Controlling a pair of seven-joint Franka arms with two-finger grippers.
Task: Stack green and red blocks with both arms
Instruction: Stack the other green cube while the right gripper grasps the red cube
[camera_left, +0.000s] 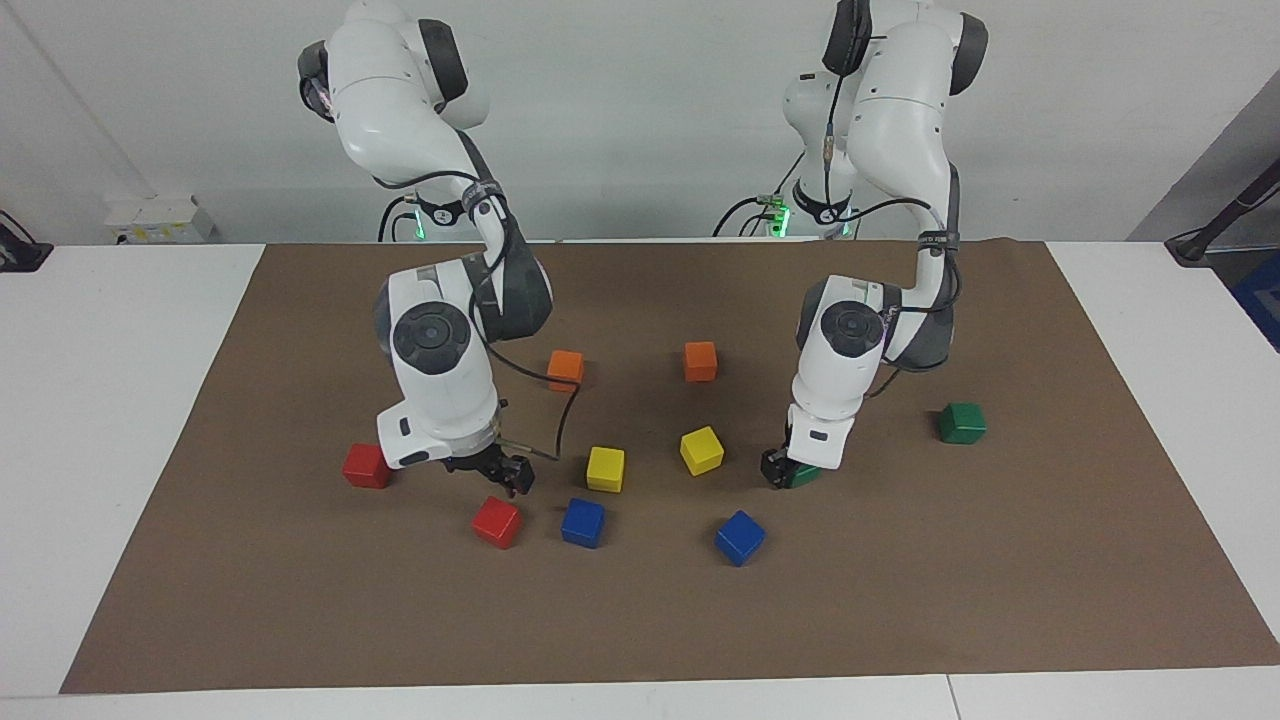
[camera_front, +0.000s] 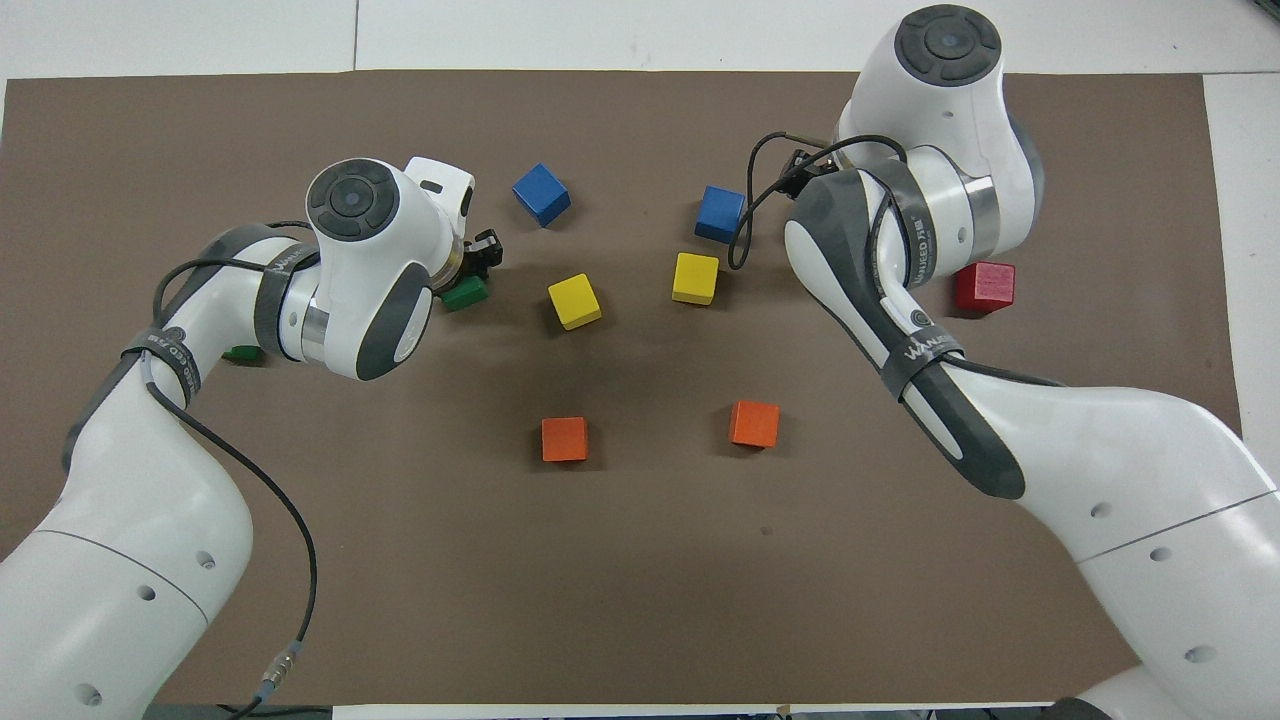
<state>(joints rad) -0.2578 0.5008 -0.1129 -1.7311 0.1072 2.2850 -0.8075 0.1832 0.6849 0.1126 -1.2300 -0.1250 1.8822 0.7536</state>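
- Facing view: left claw (camera_left: 783, 470) pinches a green block (camera_left: 803, 474) on the counter (camera_left: 1000, 560); a shallow grip could let it slip on lifting. Right claw (camera_left: 505, 476), spread, hangs over a red block (camera_left: 497, 522).
- Overhead view: the second green block (camera_front: 241, 352) is mostly hidden by the left arm; the right arm covers the nearby red block.
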